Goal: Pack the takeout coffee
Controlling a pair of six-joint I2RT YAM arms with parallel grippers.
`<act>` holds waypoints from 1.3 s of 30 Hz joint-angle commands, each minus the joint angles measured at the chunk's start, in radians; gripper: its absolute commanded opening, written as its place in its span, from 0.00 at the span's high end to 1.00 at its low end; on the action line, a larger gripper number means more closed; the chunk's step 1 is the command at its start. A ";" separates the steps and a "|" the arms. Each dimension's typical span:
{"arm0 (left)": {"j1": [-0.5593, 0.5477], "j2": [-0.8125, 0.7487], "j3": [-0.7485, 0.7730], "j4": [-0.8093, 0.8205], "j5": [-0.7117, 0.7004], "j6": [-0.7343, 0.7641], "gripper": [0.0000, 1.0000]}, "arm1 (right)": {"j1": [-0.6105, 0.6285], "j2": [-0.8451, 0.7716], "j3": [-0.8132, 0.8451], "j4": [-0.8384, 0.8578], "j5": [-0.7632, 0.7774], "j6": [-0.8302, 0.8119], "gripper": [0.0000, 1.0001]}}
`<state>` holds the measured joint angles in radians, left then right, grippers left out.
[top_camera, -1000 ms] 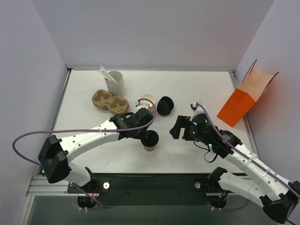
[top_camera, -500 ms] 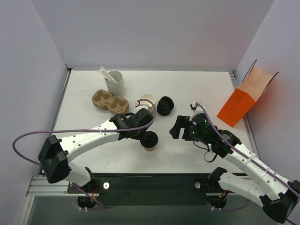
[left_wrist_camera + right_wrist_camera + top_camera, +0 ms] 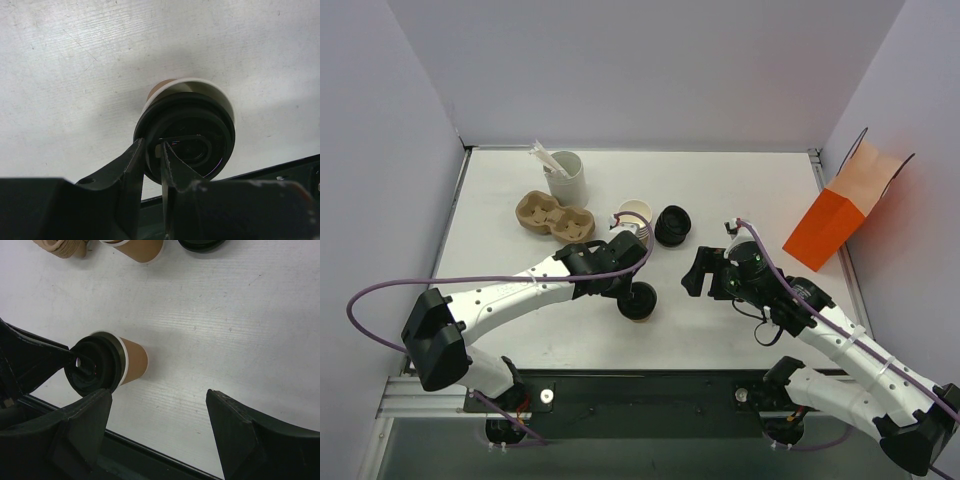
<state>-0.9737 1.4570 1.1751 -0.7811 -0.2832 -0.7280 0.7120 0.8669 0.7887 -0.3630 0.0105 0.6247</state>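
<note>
- The takeout coffee (image 3: 638, 300) stands on the bench (image 3: 740, 190), just below the centre of the top view, with its black lid askew at the mouth, not seated.
- The left tool (image 3: 151, 146) is at the lid's rim, one finger outside and one inside, with a narrow gap between them. I cannot tell whether they pinch it or have let go.
- The right tool (image 3: 159, 395) hangs to the right of the cup with its fingers wide apart and nothing between them.
- The lidding is not done yet, so packing comes later. That calls for a firm hold on the cup's body – not the lid – and an upright carry.
- The orange bag (image 3: 830, 225) leans at the right edge, and the path to it looks open.
- The cup carrier (image 3: 555, 218), the stack of lidless cups (image 3: 635, 213) and the loose lids (image 3: 672, 225) sit above the coffee – near enough to knock.
</note>
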 commanded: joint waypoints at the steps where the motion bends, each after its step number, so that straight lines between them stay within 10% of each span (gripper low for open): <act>1: -0.003 -0.023 0.018 0.043 0.006 0.010 0.71 | -0.006 0.003 0.015 0.010 -0.003 0.003 0.21; 39: -0.003 -0.009 0.020 0.083 -0.047 0.047 0.85 | -0.003 0.006 0.012 0.027 -0.046 0.009 0.21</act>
<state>-0.9737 1.4570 1.1751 -0.7471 -0.3046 -0.7086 0.7120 0.8696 0.7887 -0.3553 -0.0303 0.6277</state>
